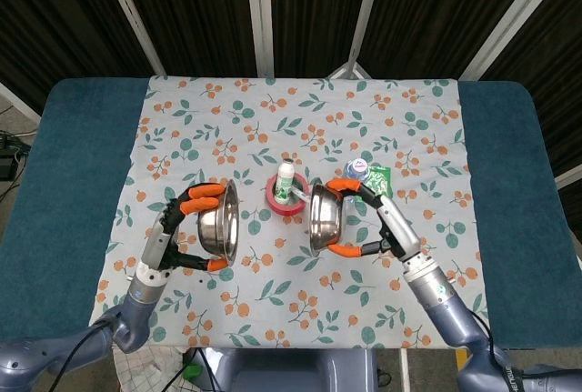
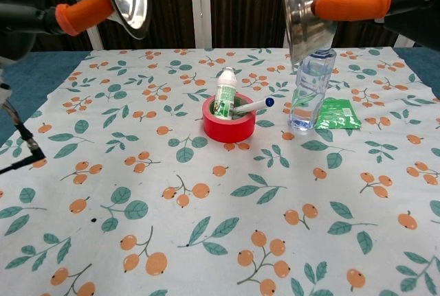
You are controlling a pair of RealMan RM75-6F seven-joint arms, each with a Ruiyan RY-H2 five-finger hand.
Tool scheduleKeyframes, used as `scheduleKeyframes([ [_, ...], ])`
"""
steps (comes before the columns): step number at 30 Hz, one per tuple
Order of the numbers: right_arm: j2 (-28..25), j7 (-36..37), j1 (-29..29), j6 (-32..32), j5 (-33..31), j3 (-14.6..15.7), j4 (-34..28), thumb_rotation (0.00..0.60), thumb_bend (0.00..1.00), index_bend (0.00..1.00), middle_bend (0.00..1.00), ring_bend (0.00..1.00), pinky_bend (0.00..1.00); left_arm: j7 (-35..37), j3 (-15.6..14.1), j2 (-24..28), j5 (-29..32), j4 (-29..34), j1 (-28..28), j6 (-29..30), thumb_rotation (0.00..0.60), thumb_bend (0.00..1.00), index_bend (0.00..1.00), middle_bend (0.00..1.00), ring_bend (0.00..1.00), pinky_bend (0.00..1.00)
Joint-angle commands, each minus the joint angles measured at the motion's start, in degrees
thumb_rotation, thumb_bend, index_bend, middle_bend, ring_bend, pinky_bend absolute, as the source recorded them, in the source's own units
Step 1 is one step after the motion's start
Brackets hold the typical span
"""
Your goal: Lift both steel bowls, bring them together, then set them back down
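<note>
Two steel bowls held up on edge, well apart over the floral cloth (image 1: 227, 119): left bowl (image 1: 218, 231) gripped by the left hand (image 1: 186, 228), right bowl (image 1: 324, 219) gripped by the right hand (image 1: 368, 219), orange fingertips (image 2: 350, 4) wrapped over each rim. Open mouths facing each other across a red tape roll (image 2: 228, 126) holding a small bottle (image 2: 225, 97) and a pen (image 2: 253, 106). Water bottle (image 2: 307, 97) and green packet (image 2: 337, 114) just right of the roll.

Left hand (image 1: 186, 228), right hand (image 1: 368, 219) raised, apart, gripping.
</note>
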State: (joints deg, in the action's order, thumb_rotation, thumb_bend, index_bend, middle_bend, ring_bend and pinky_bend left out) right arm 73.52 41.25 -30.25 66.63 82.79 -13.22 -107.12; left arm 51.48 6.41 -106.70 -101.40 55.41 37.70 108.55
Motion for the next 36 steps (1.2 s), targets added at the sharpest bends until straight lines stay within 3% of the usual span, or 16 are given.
scheduleKeyframes([
  [1,-1.56,-2.58,0.35,0.30,2.28,1.01,2.78,0.600,0.17,0.56,0.29,0.41,0.15,-3.52,-1.67,3.50,-0.23,1.74,-1.51,-1.49,0.600,0.06,0.32,0.29,0.20,0.31],
  [8,-4.90,-12.81,1.04,3.01,9.90,3.76,9.01,0.600,0.17,0.58,0.29,0.41,0.15,-15.76,-5.45,11.76,0.30,6.78,-3.01,-9.62,0.600,0.06,0.32,0.29,0.20,0.31],
  [12,-8.51,-19.44,0.85,3.72,15.00,5.23,11.09,0.600,0.17,0.58,0.29,0.41,0.15,-25.12,-7.97,20.02,1.82,16.97,-3.39,-17.27,0.600,0.05,0.32,0.29,0.20,0.32],
  [19,-13.59,-35.22,0.89,2.44,19.26,6.78,10.27,0.600,0.17,0.58,0.29,0.41,0.15,-40.33,-9.42,31.11,7.07,33.97,-3.28,-28.02,0.600,0.05,0.31,0.29,0.20,0.32],
  [24,-16.91,-40.83,0.99,-1.79,18.50,8.84,6.11,0.600,0.17,0.58,0.29,0.41,0.15,-45.56,-9.79,37.13,13.64,43.47,-2.71,-35.86,0.600,0.04,0.27,0.28,0.20,0.33],
  [28,-16.89,-45.03,0.89,-4.99,16.45,9.76,5.08,0.600,0.17,0.58,0.29,0.41,0.15,-50.08,-10.16,39.29,17.79,47.07,-2.35,-40.55,0.600,0.04,0.27,0.28,0.20,0.33],
  [36,-13.78,-50.69,-0.06,-11.70,10.95,10.93,5.80,0.600,0.17,0.58,0.29,0.41,0.15,-53.72,-9.65,39.13,22.85,47.81,-1.26,-46.59,0.600,0.04,0.27,0.28,0.20,0.33],
])
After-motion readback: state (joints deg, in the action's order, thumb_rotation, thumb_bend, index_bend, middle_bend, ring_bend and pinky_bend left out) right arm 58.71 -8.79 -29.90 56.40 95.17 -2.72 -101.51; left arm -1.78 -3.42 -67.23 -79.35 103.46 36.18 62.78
